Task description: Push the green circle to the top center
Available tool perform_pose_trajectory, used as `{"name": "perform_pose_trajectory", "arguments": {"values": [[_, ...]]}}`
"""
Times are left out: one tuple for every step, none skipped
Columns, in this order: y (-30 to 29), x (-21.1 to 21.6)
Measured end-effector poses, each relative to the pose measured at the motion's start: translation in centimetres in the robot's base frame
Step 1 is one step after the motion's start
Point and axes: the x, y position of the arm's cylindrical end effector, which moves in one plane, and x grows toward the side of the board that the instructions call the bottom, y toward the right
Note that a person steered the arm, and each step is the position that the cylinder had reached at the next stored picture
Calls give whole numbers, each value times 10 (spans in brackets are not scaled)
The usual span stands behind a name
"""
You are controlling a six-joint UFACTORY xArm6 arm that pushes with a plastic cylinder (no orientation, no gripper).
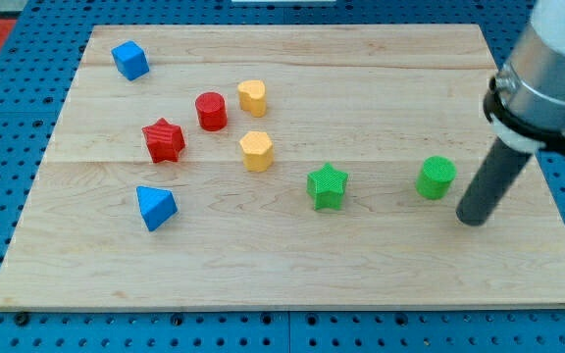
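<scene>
My tip (472, 220), the dark rod's end, sits just to the view's right of the small green cylinder block (436, 177), slightly lower, not touching. No jaws on this rig, rod only. The green circle lies right of centre on the wooden board (292, 284); top center is up-left, so the tip likely needs to get under it.

Pale matt wooden board (292, 265) with visible grain; green circle (436, 177) looks ribbed matt plastic; my tip (471, 220) smooth dark matt
</scene>
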Motion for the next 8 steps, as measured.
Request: {"name": "perform_pose_trajectory", "arguments": {"values": [[-34, -29], [-48, -41], [-48, -42], [-48, -43], [-48, -43], [-47, -35], [-49, -35], [-49, -35]]}}
